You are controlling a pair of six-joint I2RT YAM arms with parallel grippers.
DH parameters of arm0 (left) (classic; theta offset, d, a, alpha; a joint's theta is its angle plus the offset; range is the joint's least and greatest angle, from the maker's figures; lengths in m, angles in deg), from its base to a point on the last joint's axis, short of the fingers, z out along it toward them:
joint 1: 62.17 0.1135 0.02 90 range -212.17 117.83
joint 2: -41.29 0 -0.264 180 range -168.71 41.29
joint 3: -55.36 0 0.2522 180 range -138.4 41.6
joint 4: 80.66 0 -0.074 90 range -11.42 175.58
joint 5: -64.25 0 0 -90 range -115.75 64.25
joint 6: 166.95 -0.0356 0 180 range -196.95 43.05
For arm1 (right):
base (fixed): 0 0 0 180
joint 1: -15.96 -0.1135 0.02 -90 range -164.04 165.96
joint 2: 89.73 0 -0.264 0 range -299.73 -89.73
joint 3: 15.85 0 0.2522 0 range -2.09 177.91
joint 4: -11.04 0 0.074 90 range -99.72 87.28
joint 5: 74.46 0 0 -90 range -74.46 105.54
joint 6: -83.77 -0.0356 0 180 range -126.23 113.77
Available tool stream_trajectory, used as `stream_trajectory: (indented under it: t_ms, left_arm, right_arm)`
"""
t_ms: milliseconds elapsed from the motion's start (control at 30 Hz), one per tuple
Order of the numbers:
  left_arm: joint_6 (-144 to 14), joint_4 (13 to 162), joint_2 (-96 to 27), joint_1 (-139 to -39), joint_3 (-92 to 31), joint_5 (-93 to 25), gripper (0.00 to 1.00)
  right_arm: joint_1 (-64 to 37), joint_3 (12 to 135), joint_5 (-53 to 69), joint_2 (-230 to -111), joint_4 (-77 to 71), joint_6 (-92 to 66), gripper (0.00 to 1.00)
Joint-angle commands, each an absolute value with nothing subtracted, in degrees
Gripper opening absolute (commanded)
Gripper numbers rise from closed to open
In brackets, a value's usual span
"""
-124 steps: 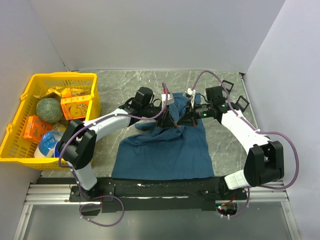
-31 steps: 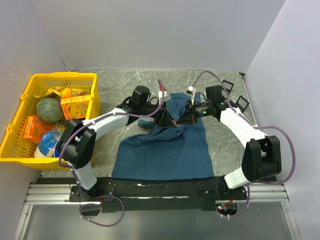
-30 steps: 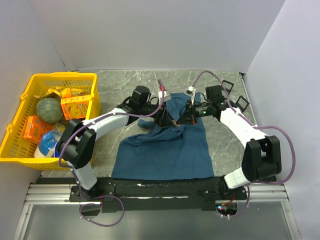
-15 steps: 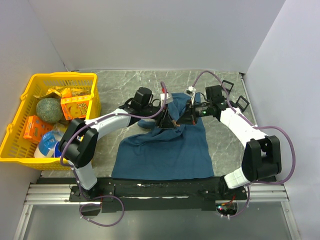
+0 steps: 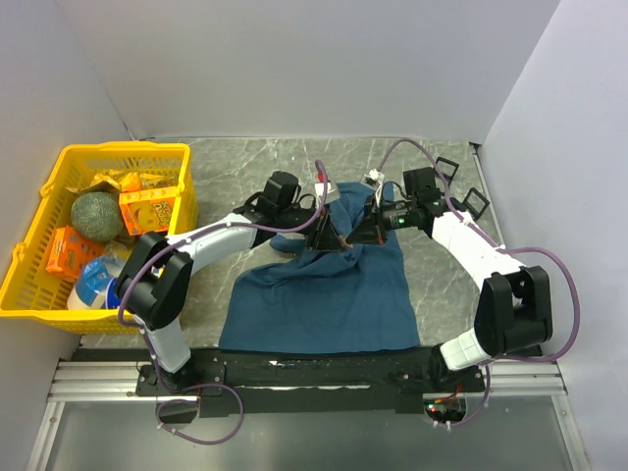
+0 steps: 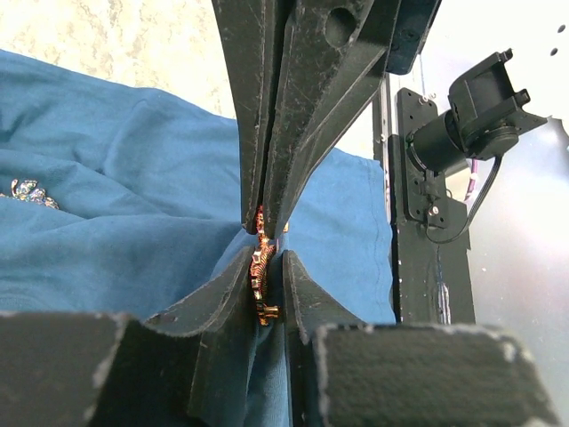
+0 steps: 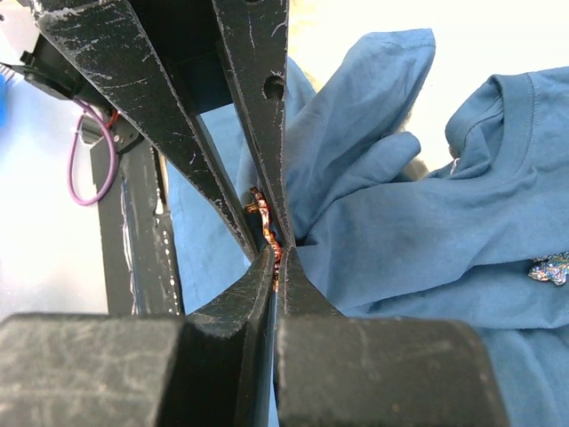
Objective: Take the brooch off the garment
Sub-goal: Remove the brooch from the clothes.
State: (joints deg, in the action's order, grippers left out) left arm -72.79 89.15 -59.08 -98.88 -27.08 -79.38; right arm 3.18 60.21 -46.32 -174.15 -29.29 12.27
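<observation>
The garment [image 5: 324, 294], a teal-blue T-shirt, lies in the middle of the table with a fold pulled up near its collar. The brooch [image 6: 261, 276], a small copper-orange metal piece, sits on that fold and also shows in the right wrist view [image 7: 267, 233]. My left gripper [image 6: 267, 285] is shut on the brooch together with a pinch of cloth. My right gripper [image 7: 276, 260] is shut on the same brooch from the opposite side. In the top view the left gripper [image 5: 332, 238] and right gripper [image 5: 355, 238] meet tip to tip, and a small bit of the brooch shows between them.
A second, silver-blue sparkly brooch [image 6: 25, 190] is on the shirt near the collar, also in the right wrist view [image 7: 549, 267]. A yellow basket [image 5: 123, 149] of groceries stands at the left. A black rail [image 5: 324, 371] runs along the near edge.
The left wrist has shifted slightly since the earliest frame. Both grippers stay together at the raised fold, and the shirt lies much as before.
</observation>
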Motion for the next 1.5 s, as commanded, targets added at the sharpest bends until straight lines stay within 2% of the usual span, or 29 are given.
stream_trajectory:
  t_ms: [0, 233, 300, 500, 567, 600, 767, 1067, 1467]
  left_arm:
    - [-73.17, 90.06, -59.52, -99.17, -28.01, -78.22, 0.08]
    - [-73.09, 89.53, -59.78, -99.17, -28.36, -77.7, 0.06]
    - [-73.09, 89.27, -59.96, -99.17, -28.45, -77.52, 0.02]
    - [-72.56, 89.18, -59.96, -99.17, -28.53, -76.82, 0.03]
    - [-72.56, 89.18, -59.78, -99.17, -28.62, -76.99, 0.05]
    - [-72.56, 89.18, -59.78, -99.09, -28.8, -77.34, 0.12]
    - [-72.03, 89.62, -59.52, -99.0, -28.53, -78.13, 0.24]
    - [-72.03, 89.62, -59.34, -98.91, -28.45, -78.22, 0.24]
    - [-72.12, 89.53, -59.08, -98.82, -28.53, -78.4, 0.31]
  right_arm:
    - [3.04, 60.23, -46.6, -172.08, -28.3, 12.32, 0.0]
    - [3.04, 59.96, -46.07, -171.91, -28.56, 13.19, 0.0]
    - [3.04, 59.88, -45.72, -171.82, -28.56, 13.54, 0.0]
    - [2.95, 59.7, -45.28, -171.29, -28.91, 14.51, 0.0]
    - [2.95, 59.7, -45.1, -171.12, -29.0, 14.78, 0.0]
    - [3.04, 59.61, -45.01, -171.11, -29.0, 14.86, 0.0]
    - [2.86, 59.61, -44.49, -171.03, -29.18, 15.3, 0.0]
    - [2.86, 59.44, -43.7, -170.68, -29.26, 15.92, 0.0]
    - [2.86, 59.52, -43.52, -170.94, -29.35, 15.92, 0.0]
